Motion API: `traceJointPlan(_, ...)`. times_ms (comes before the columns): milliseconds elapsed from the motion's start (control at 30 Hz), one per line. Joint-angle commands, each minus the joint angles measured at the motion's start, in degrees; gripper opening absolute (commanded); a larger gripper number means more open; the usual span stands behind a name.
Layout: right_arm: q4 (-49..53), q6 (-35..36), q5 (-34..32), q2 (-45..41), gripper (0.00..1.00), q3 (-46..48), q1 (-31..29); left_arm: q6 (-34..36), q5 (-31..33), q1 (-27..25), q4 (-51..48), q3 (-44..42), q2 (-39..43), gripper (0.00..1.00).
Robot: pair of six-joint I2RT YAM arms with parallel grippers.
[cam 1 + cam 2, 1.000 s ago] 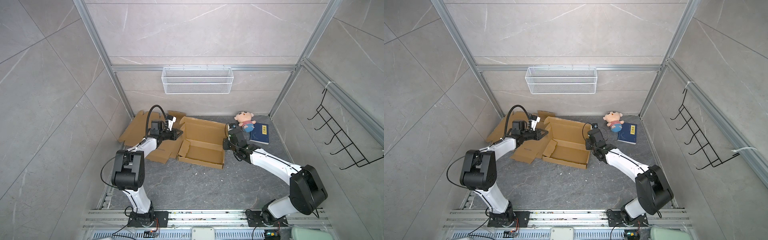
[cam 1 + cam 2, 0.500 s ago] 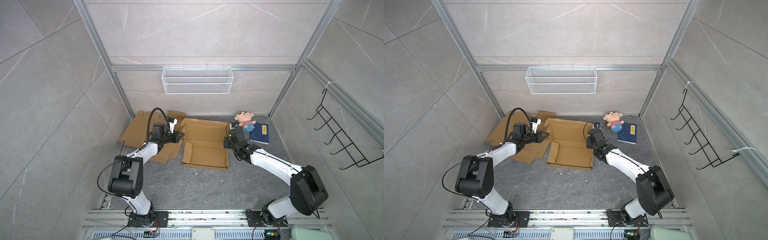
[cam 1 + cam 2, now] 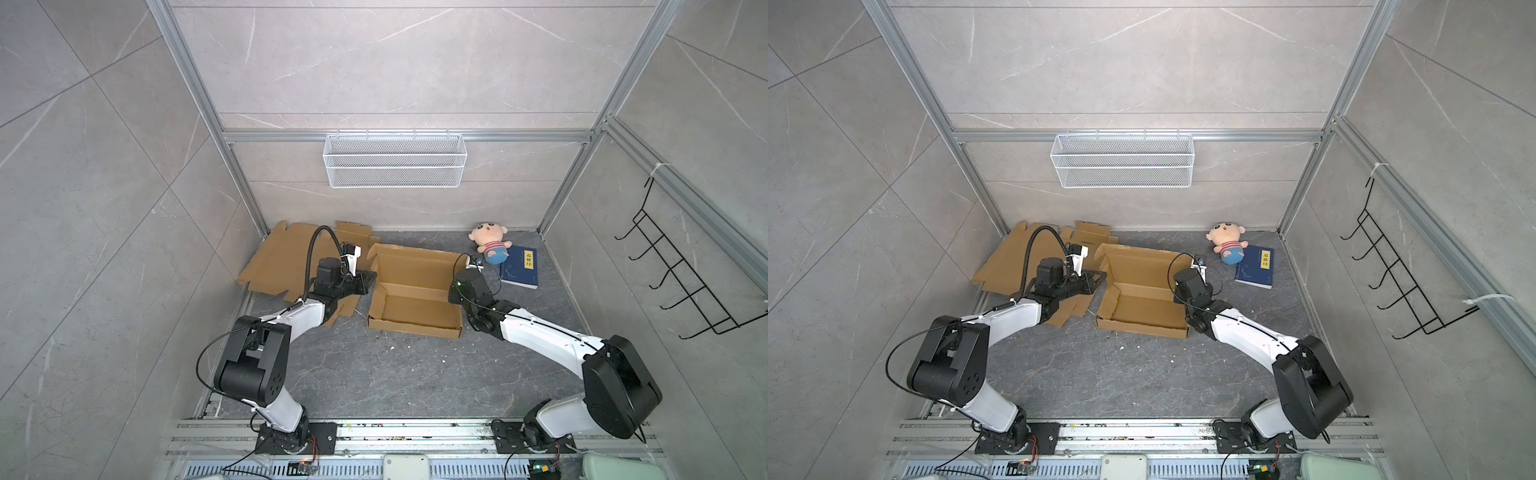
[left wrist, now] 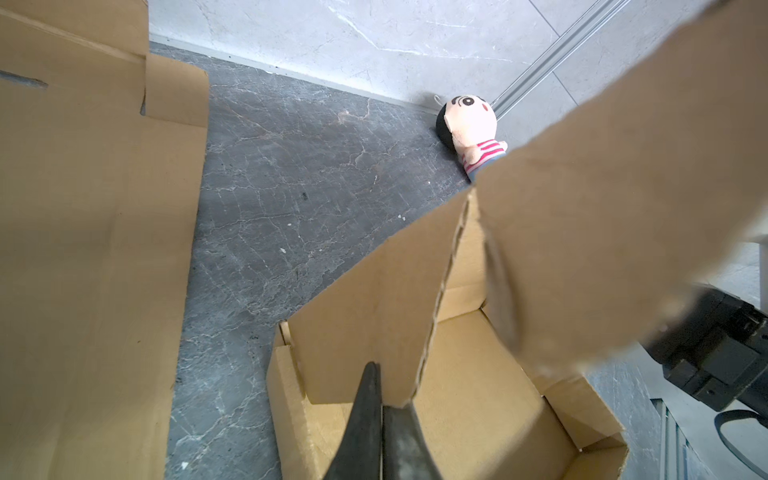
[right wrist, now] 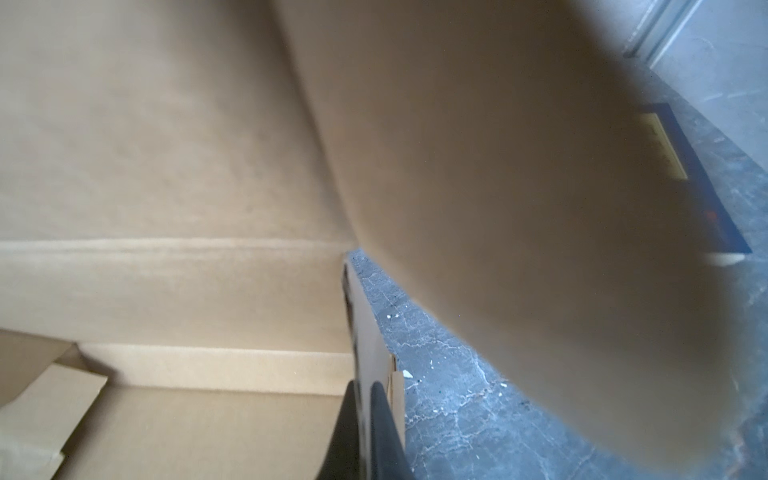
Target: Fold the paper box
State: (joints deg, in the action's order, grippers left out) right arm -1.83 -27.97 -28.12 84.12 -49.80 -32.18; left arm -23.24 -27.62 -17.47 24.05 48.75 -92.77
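Observation:
The paper box [image 3: 415,309] [image 3: 1142,309] is a brown cardboard mailer standing open on the grey floor, its lid panel leaning back toward the rear wall. My left gripper [image 3: 371,277] [image 3: 1098,277] is at its left wall. In the left wrist view that gripper [image 4: 380,386] is shut, with the lower edge of an upright side flap [image 4: 365,316] pinched at its tips. My right gripper [image 3: 451,297] [image 3: 1177,297] sits at the right wall, mostly hidden under its wrist. The right wrist view shows it [image 5: 363,388] shut on the thin edge of that wall [image 5: 365,332].
Flat cardboard sheets [image 3: 286,262] lie at the back left under my left arm. A plush doll [image 3: 490,245] and a blue book [image 3: 519,272] lie at the back right. A wire basket [image 3: 395,166] hangs on the rear wall, a black hook rack [image 3: 681,274] on the right wall.
The box has shifted slightly right. My left gripper moved right and nearer with it, and the left side wall now stands up.

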Motion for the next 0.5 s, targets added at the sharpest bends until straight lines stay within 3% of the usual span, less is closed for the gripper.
traceJointPlan(0,-1.9,-3.3,-0.5,-0.6,0.0,2.3,-1.7,-1.3,-0.5,-2.5,-2.0,-2.9,0.8,0.0)
traceJointPlan(400,-4.2,-4.5,-0.9,-3.1,0.0,8.1,-3.5,6.4,7.0,-5.5,-4.6,-11.0,7.3,0.0)
traceJointPlan(467,-1.2,-4.0,-0.1,-4.2,0.08,7.1,-3.5,7.7,8.3,-5.9,-5.2,-11.2,8.1,0.0)
